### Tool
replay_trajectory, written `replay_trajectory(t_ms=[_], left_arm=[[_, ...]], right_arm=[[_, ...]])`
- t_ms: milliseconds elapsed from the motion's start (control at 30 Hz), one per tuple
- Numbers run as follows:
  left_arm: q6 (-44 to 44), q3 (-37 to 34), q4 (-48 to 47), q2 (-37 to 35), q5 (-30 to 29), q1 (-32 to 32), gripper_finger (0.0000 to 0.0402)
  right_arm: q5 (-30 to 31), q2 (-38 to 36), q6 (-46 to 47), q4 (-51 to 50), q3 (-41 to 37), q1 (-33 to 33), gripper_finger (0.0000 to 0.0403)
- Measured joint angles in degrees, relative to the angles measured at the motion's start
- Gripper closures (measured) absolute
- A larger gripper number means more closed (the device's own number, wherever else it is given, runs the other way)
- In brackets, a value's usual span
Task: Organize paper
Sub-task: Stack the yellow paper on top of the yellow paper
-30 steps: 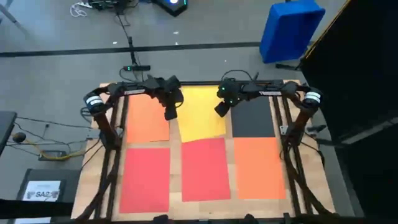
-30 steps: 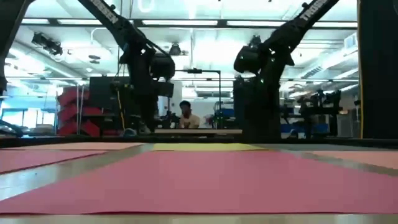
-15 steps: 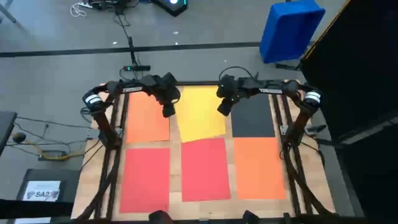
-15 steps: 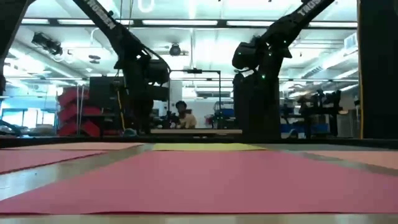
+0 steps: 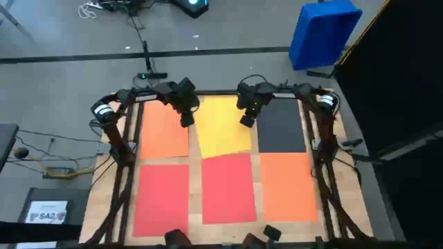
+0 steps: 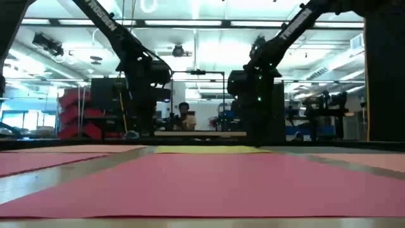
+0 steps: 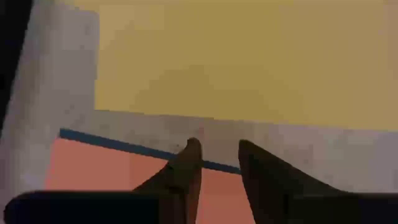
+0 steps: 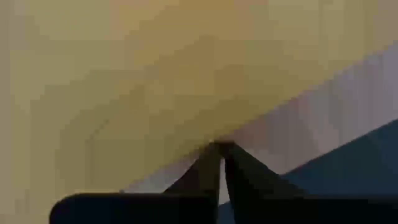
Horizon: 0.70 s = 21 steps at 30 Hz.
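Left claw: my fingers stand slightly apart, holding nothing, over the gap between the yellow sheet and an orange sheet.
Right claw: my fingers are pressed together at the yellow sheet's edge, beside the black sheet.
Paper: six sheets flat on the desk; yellow one skewed between my claws.

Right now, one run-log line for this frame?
stage: squaring thin yellow paper sheet | left hand: open, empty, at sheet's left edge | right hand: shut at its right edge, grip unconfirmed
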Motion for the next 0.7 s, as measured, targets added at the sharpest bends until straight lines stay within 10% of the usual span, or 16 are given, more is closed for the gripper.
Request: replay_trajectory(t_ms=[700], left_arm=[[4.3,2.59,0.85,8.21,-1.19,-0.42,0.0312]], right_arm=[[-1.02,0.03,-0.44,1.66,-0.41,-0.08,0.0403]])
